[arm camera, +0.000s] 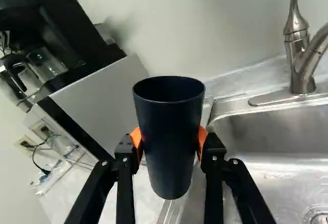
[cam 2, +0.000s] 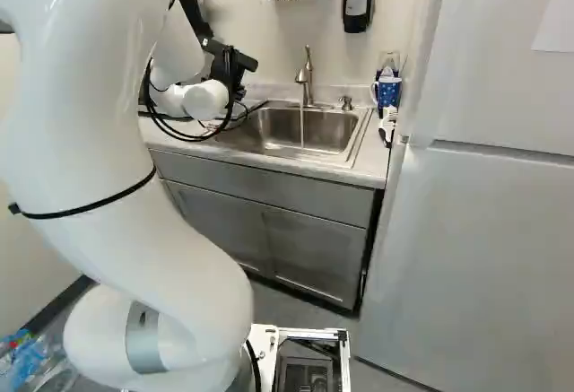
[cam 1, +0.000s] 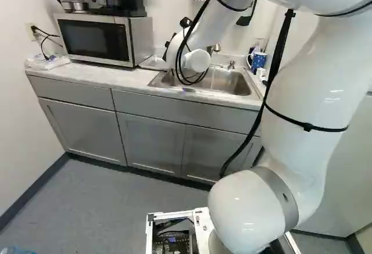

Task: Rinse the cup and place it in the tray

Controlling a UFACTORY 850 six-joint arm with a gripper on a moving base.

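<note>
The gripper (cam 2: 231, 65) is closed around the dark cup (arm camera: 170, 142), one orange pad (arm camera: 136, 141) pressing on each side. The cup stands upright between the fingers, mouth up, its base reaching below the pads. Beyond it, the sink (cam 2: 305, 130) lies to one side, water running from the faucet (cam 2: 307, 76); the microwave (cam 1: 96, 39) sits on the other side.
</note>
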